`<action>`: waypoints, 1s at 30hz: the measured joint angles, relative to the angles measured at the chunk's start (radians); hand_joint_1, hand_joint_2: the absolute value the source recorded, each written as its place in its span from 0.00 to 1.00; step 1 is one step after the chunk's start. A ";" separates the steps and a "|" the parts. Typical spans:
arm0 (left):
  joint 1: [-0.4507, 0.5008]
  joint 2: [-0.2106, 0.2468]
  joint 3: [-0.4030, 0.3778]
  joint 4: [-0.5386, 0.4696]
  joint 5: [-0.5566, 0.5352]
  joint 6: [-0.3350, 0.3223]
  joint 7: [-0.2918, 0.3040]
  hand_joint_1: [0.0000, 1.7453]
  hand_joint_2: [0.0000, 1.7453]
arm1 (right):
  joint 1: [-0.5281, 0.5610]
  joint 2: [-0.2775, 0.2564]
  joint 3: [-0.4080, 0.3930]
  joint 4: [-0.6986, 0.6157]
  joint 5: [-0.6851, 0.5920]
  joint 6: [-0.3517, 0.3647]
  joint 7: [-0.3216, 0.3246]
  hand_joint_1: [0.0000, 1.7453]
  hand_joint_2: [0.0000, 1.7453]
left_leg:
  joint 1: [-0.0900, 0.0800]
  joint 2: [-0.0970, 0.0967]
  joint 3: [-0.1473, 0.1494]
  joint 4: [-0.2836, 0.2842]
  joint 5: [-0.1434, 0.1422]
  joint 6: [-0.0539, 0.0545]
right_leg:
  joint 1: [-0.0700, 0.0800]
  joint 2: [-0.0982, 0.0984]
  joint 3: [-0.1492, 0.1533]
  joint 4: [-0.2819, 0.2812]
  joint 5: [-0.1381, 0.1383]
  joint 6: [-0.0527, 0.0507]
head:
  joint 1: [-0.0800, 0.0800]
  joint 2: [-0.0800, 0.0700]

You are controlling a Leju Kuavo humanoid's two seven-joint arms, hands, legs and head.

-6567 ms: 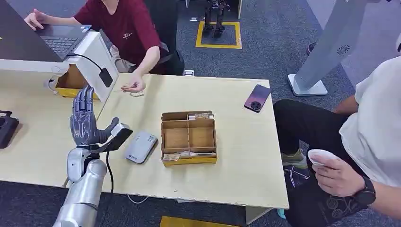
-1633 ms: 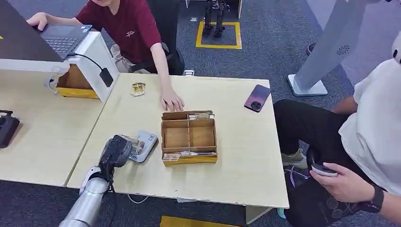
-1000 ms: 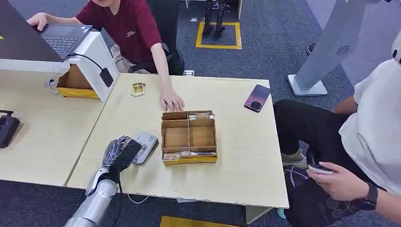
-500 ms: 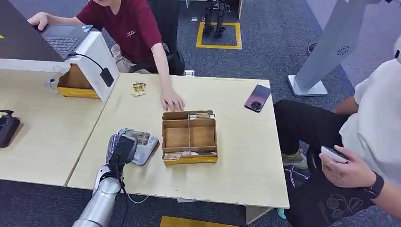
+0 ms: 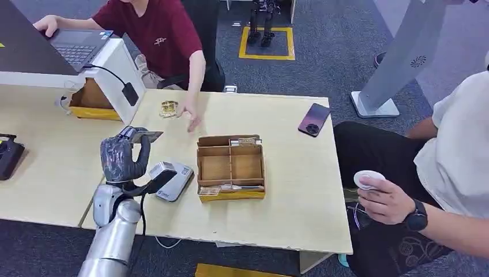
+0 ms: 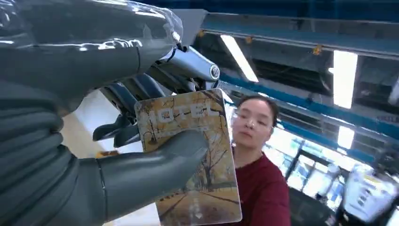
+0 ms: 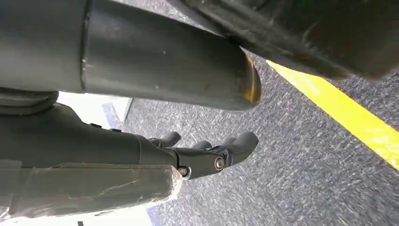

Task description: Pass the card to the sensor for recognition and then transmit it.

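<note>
Pale wooden bench (image 5: 288, 190), grey card reader (image 5: 173, 180) on it. My left hand (image 5: 122, 156) has lifted off the reader, now above it, fingers (image 6: 141, 89) pinching the hotel card (image 6: 193, 155). Scan looks done; handover next. Right hand (image 7: 207, 155) hangs, fingers loosely apart, empty.

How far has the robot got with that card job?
The pick-up looks done: the left robot hand holds the card raised above the table. The grey sensor lies below it on the table; whether it has read the card cannot be told. Handing the card over is left.
</note>
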 joint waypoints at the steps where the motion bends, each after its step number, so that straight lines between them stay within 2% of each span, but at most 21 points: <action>1: -0.003 -0.006 0.019 -0.008 0.001 0.000 0.000 1.00 1.00 | 0.000 0.000 0.002 0.000 0.000 0.000 0.000 0.00 0.00 | 0.000 0.000 0.000 0.000 0.000 0.000 | 0.000 0.000 0.000 0.000 0.000 0.000 | 0.000 0.000; 8: -0.004 -0.027 0.076 -0.033 -0.010 0.000 -0.001 1.00 1.00 | -0.003 0.000 0.011 0.000 0.000 0.000 0.000 0.00 0.00 | 0.000 -0.001 0.000 0.000 0.000 0.000 | 0.000 -0.001 0.000 0.000 0.000 0.000 | 0.000 0.000; 12: -0.028 -0.041 0.134 -0.066 -0.209 0.000 -0.016 1.00 1.00 | -0.004 0.000 0.031 0.000 0.000 0.002 -0.001 0.00 0.00 | 0.000 -0.001 -0.001 0.000 0.000 0.000 | 0.000 -0.002 0.000 0.000 0.000 0.000 | 0.000 0.000; 16: -0.073 -0.043 0.176 -0.066 -0.285 0.000 0.041 1.00 1.00 | -0.005 0.000 0.058 0.000 0.000 0.010 -0.005 0.00 0.00 | 0.000 -0.001 0.000 0.000 0.000 0.000 | 0.000 -0.001 0.000 0.000 0.001 0.000 | 0.000 0.000; 21: -0.098 -0.042 0.193 -0.064 -0.285 0.000 0.053 1.00 1.00 | -0.007 0.000 0.073 0.000 0.000 0.010 -0.005 0.00 0.00 | 0.000 -0.001 0.000 0.000 0.000 0.000 | 0.000 -0.001 0.000 0.000 0.001 0.000 | 0.000 0.000; 28: -0.099 -0.054 0.215 -0.052 -0.248 0.000 -0.007 1.00 1.00 | -0.009 0.000 0.073 0.000 0.000 0.010 -0.002 0.00 0.00 | 0.000 -0.001 -0.001 0.000 0.000 0.000 | 0.000 -0.001 -0.001 0.000 0.001 0.000 | 0.000 0.000; 29: -0.099 -0.055 0.220 -0.050 -0.243 0.000 -0.015 0.00 1.00 | -0.010 0.000 0.073 0.000 0.000 0.010 -0.002 0.00 0.00 | 0.000 -0.001 -0.001 0.000 0.000 0.000 | 0.000 -0.001 -0.001 0.000 0.001 0.000 | 0.000 0.000; 30: -0.099 -0.057 0.224 -0.047 -0.238 0.000 -0.024 0.00 1.00 | -0.010 0.000 0.073 0.000 0.000 0.008 -0.002 0.00 0.00 | 0.000 -0.001 -0.001 0.000 0.000 0.000 | 0.000 -0.001 -0.001 0.000 0.001 0.000 | 0.001 0.000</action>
